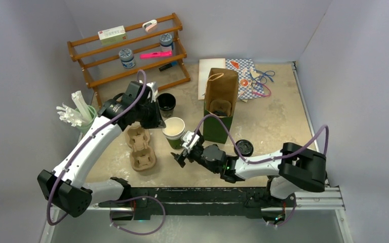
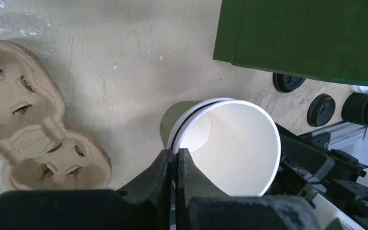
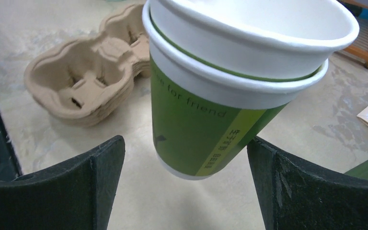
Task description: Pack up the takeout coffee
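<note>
While your left gripper [image 2: 175,155] is pinched shut on the rims of two nested green cups [image 3: 196,124], your right gripper [image 3: 186,143] gapes wide either side, not touching them. The right wrist view shows the pair tilted over bare table. Only the left shows three black lids [image 2: 321,109] beyond its fingers. Overhead, a dark shape [image 1: 222,108] inside the bag [image 1: 225,83] might be the lidded coffee; you cannot tell.

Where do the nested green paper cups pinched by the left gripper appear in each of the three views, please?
Top external: nested green cups at centre, just right of the cardboard cup carrier.
Left wrist: cups at lower centre, seen from above; carrier at left.
Right wrist: cups at upper centre, tilted; carrier at upper left.
Shared landmark: the carrier.
</note>
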`<act>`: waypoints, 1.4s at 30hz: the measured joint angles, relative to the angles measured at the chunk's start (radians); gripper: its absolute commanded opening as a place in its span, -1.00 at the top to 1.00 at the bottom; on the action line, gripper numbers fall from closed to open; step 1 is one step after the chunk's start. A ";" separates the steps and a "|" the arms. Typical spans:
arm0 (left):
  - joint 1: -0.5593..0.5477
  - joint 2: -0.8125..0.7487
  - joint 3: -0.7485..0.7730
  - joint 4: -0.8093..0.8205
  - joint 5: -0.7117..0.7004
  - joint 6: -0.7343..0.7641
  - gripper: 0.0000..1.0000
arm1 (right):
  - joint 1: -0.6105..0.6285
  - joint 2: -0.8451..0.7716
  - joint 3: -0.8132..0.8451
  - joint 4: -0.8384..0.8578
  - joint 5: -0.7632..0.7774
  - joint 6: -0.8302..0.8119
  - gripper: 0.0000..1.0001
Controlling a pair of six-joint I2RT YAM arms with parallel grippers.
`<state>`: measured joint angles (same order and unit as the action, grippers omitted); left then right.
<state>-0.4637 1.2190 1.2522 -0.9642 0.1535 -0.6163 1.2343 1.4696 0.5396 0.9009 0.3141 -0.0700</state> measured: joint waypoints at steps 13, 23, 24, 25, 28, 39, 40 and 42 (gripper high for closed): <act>0.000 -0.041 0.041 -0.074 -0.011 -0.002 1.00 | 0.000 0.170 0.063 0.200 0.117 0.031 -0.25; -0.002 0.029 0.202 -0.211 -0.092 0.000 1.00 | 0.004 0.315 0.106 0.437 0.130 0.052 -0.20; -0.002 0.043 0.227 -0.229 -0.100 0.000 1.00 | 0.004 0.327 0.111 0.459 0.135 0.052 -0.19; -0.002 0.056 0.250 -0.245 -0.108 0.000 1.00 | 0.004 0.337 0.114 0.480 0.138 0.052 -0.20; -0.003 0.077 0.292 -0.283 -0.134 0.001 1.00 | 0.004 0.366 0.121 0.534 0.139 0.056 -0.19; 0.018 0.056 0.403 -0.310 -0.259 0.000 1.00 | 0.003 0.529 0.106 0.431 0.167 0.089 -0.16; 0.018 0.053 0.407 -0.311 -0.266 0.000 1.00 | 0.003 0.539 0.106 0.420 0.169 0.091 -0.17; 0.019 0.051 0.414 -0.312 -0.285 0.000 1.00 | 0.003 0.549 0.107 0.410 0.173 0.097 -0.19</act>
<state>-0.4450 1.2701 1.6661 -1.2766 -0.1314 -0.6163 1.2377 2.0190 0.6468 1.3109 0.4873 0.0273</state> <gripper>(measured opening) 0.049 0.695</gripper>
